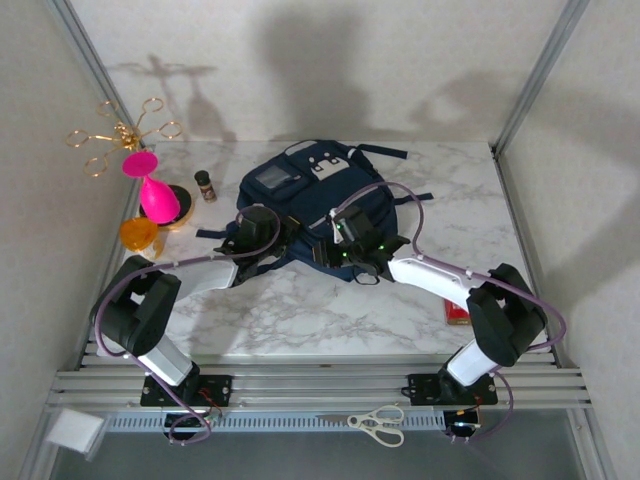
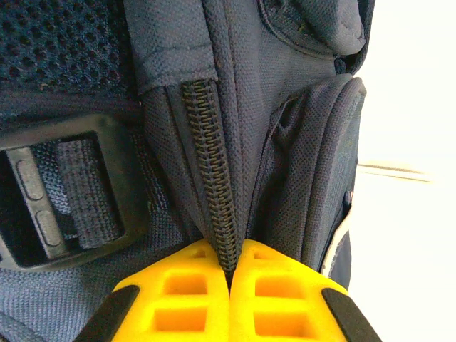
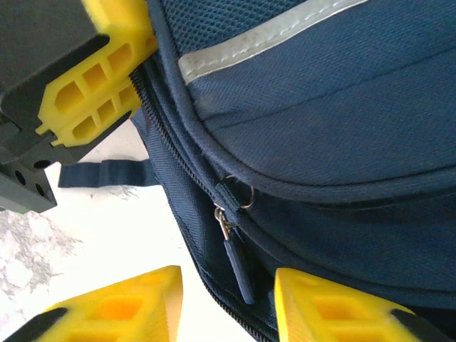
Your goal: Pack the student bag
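The student bag point(image 1: 300, 185), navy with a grey-white stripe point(image 3: 256, 35), lies flat at the middle back of the marble table. My left gripper point(image 1: 272, 236) is at the bag's near-left edge, its yellow fingers point(image 2: 192, 292) shut on the bag's zipper seam point(image 2: 214, 164), which is pinched between the tips. My right gripper point(image 1: 347, 246) is at the bag's near edge, beside the left one. It stands open point(image 3: 228, 285), and a dark zipper pull point(image 3: 237, 267) hangs loose between its fingers without touching them. The left gripper's fingers point(image 3: 100, 78) also show in the right wrist view, at the bag's edge.
At the table's left stand a pink vase point(image 1: 155, 195), an orange cup point(image 1: 138, 232), a small brown bottle point(image 1: 205, 185) and a gold wire stand point(image 1: 120, 130). A red item point(image 1: 457, 312) lies by the right arm. Scissors point(image 1: 378, 422) rest below the front rail.
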Motion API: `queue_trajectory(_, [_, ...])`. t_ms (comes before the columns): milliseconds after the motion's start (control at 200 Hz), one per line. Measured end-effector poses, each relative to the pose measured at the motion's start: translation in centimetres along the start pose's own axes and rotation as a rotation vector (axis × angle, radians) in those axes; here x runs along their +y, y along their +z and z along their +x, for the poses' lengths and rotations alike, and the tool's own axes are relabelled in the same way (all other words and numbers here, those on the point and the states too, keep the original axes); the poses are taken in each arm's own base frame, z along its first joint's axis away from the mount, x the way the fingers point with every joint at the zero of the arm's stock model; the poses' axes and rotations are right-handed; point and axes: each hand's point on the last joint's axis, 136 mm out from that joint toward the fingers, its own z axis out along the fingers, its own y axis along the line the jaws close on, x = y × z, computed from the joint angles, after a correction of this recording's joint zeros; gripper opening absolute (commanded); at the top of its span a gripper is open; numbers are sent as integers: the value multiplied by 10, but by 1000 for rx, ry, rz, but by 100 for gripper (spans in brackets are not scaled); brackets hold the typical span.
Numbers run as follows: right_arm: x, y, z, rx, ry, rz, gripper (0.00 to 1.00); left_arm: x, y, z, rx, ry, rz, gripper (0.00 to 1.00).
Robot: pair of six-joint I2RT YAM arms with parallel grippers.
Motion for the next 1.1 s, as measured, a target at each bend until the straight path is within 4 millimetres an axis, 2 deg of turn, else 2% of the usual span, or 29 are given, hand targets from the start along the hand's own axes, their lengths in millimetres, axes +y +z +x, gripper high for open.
queue_trajectory(280, [-9,11,9,-2,11,49,40,2,0,1,-7,4,-10,0])
queue_trajectory(386, [-11,18,11,2,9,60,37,3,0,1,-11,6,-15,0])
queue_trajectory(456, [-13,22,14,7,10,69,31,3,0,1,-14,9,-16,0])
queue_trajectory(716, [-19,41,17,30,3,103,33,5,0,2,-25,13,-28,0])
queue_trajectory(811, [-21,48,17,33,-13,111,22,5,0,2,-25,14,-28,0])
queue_trajectory(911, [-22,49,16,28,-27,117,18,5,0,2,-27,14,-28,0])
queue_trajectory(971, [-22,49,14,24,-42,120,11,5,0,2,-29,14,-27,0])
queue_trajectory(1101, [-18,43,9,4,-73,122,6,2,-1,1,-34,15,-17,0])
